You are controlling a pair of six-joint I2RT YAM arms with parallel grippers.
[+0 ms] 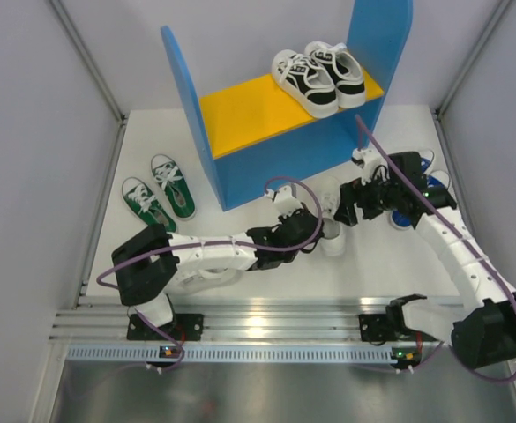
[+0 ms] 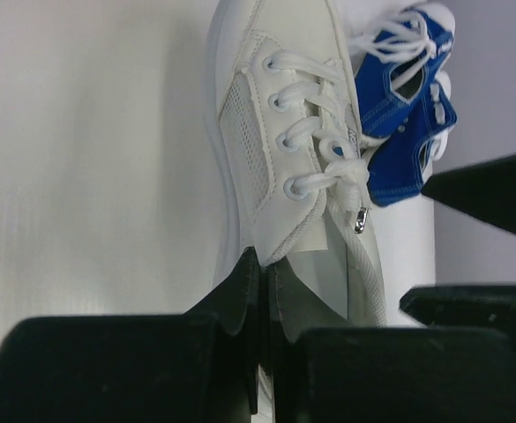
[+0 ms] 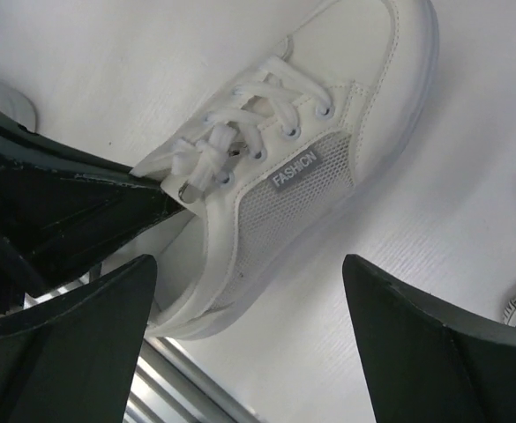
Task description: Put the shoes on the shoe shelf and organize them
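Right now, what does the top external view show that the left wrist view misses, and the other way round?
Only top external: the shoe shelf with a black-and-white pair on its yellow board, and the green pair on the table left of it. Only left wrist: the left gripper pinching the white shoe at the edge of its opening, mesh side and laces close up. Both: that white shoe and the blue shoes beyond it.

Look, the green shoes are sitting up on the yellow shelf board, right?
Not quite. The green shoes lie on the table, left of the shoe shelf. The pair on its yellow board is the black-and-white pair. The top external view shows it.
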